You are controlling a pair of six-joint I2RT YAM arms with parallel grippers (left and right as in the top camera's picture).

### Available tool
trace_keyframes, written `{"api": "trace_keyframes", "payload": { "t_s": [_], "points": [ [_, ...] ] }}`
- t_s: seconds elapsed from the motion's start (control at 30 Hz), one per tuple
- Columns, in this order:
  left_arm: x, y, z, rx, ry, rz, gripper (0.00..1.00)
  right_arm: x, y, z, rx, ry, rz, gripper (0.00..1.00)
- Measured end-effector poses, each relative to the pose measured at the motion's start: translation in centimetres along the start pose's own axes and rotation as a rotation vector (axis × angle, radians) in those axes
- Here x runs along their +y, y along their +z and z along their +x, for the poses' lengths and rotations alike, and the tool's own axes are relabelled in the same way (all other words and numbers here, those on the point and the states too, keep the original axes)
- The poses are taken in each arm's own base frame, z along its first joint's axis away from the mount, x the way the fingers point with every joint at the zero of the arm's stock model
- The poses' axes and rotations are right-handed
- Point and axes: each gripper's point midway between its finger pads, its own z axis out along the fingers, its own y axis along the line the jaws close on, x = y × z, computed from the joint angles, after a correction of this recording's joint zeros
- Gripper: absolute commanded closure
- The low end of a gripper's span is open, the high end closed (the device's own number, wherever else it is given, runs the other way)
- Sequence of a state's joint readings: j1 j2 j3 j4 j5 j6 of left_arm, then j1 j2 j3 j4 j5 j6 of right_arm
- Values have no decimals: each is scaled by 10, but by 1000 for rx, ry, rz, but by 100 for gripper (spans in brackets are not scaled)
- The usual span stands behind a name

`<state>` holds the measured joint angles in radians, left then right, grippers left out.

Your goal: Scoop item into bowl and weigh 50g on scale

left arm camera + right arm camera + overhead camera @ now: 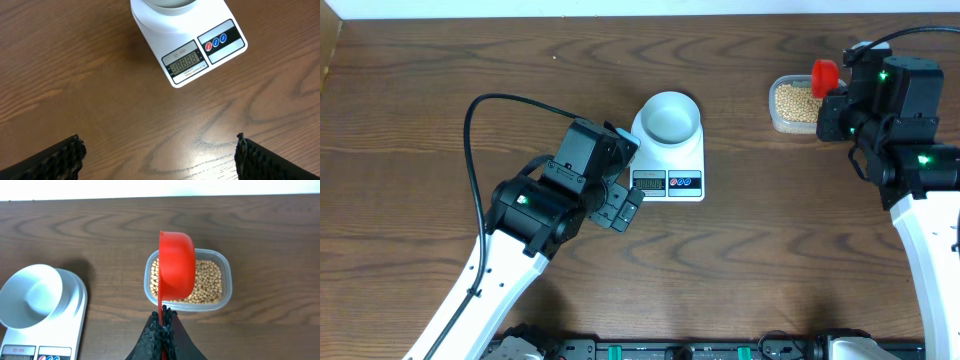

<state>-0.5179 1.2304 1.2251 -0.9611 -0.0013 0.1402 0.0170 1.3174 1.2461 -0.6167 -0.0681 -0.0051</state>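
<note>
The pale bowl (669, 115) sits empty on the white scale (682, 160), whose display and red and blue buttons face the front; both also show in the right wrist view, bowl (30, 296) on scale (75, 325). The tan beans (797, 100) fill a clear tub (223, 297). My right gripper (162, 315) is shut on the handle of a red scoop (176, 265), held on its side above the tub. My left gripper (157, 155) is open and empty over bare table, just in front of the scale (187, 50).
The scale's display (188, 63) shows digits. The wooden table's far edge (150, 197) runs close behind the tub. The left arm's black cable (472, 150) loops over the table to the left.
</note>
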Motion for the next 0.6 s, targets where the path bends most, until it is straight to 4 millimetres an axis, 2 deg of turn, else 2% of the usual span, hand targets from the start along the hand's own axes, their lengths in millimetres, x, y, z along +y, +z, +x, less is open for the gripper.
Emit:
{"api": "trace_keyframes", "payload": {
  "t_s": [0.27, 0.37, 0.43, 0.47, 0.6],
  "points": [
    [0, 0, 0, 0, 0, 0, 2, 18, -1, 1, 4, -95, -86, 99],
    [0, 0, 0, 0, 0, 0, 2, 27, -8, 1, 27, -103, -114, 99],
    [0, 0, 0, 0, 0, 1, 2, 33, -23, -10, 36, -100, -130, 99],
    [0, 0, 0, 1, 0, 3, 3, 36, -32, -22, 16, -98, -137, 99],
    [-1, 0, 0, 0, 0, 5, 2, 42, -83, -59, 7, -64, -153, 99]
  ]
}}
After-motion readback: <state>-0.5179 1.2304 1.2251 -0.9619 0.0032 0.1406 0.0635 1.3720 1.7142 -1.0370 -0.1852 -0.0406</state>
